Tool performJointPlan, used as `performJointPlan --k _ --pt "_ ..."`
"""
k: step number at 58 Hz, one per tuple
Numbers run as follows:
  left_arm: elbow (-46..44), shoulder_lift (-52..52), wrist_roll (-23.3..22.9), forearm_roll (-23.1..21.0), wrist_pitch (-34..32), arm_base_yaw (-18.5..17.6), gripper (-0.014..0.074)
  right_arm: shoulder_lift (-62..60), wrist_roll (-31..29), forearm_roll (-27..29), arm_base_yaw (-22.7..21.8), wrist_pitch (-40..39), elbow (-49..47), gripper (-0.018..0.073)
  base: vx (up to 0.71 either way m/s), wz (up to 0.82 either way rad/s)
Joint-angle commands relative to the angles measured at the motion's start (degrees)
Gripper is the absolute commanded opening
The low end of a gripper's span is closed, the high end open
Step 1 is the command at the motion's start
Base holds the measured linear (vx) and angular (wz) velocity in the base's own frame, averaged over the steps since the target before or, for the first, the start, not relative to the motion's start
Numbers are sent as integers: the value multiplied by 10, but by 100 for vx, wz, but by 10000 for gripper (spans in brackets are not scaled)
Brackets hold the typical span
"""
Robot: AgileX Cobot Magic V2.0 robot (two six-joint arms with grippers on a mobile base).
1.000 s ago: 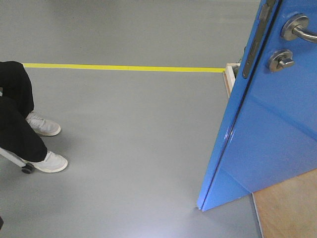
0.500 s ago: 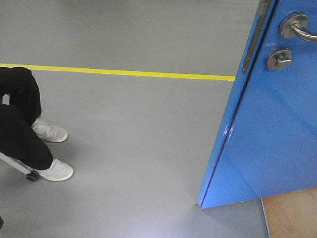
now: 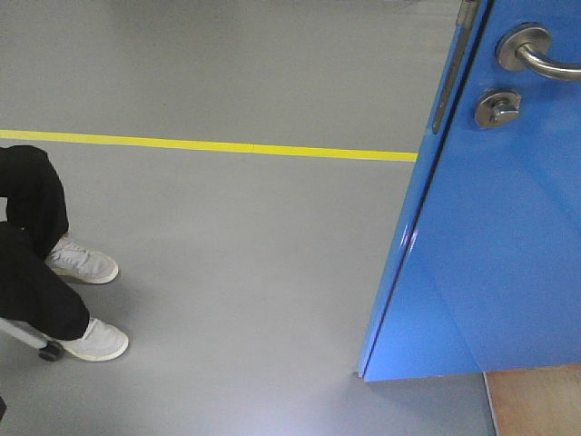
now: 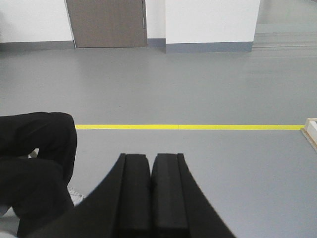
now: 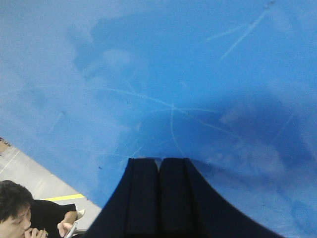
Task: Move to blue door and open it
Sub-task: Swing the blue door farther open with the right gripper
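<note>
The blue door (image 3: pixel 490 236) fills the right side of the front view, swung ajar with its edge toward me. Its silver lever handle (image 3: pixel 536 56) and the round thumb-turn lock (image 3: pixel 497 108) sit near the top right. In the right wrist view the door's scratched blue face (image 5: pixel 163 84) fills almost the whole frame, and my right gripper (image 5: pixel 159 161) is shut with its tips right at the panel. My left gripper (image 4: pixel 150 157) is shut on nothing, pointing over bare grey floor. Neither gripper shows in the front view.
A seated person's black-trousered legs (image 3: pixel 32 245) and white shoes (image 3: pixel 83 263) are at the left, beside a chair caster (image 3: pixel 50 351). A yellow floor line (image 3: pixel 209 145) crosses the grey floor. A wooden base (image 3: pixel 536 400) lies under the door. A brown door (image 4: pixel 106 22) stands far off.
The view has shifted: the door's lower corner and handle sit further left, the yellow line lower, and the white brace by the door edge has dropped out of sight.
</note>
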Motion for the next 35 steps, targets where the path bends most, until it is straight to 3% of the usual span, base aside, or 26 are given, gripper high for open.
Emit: performJointPlan --k 1,35 --pt "-15 -7 -4 -1 -49 -4 73 -17 -5 6 0 -64 -9 12 21 -3" --pt "-15 -7 -4 -1 -49 -4 73 -17 -5 6 0 -64 -9 12 22 -2"
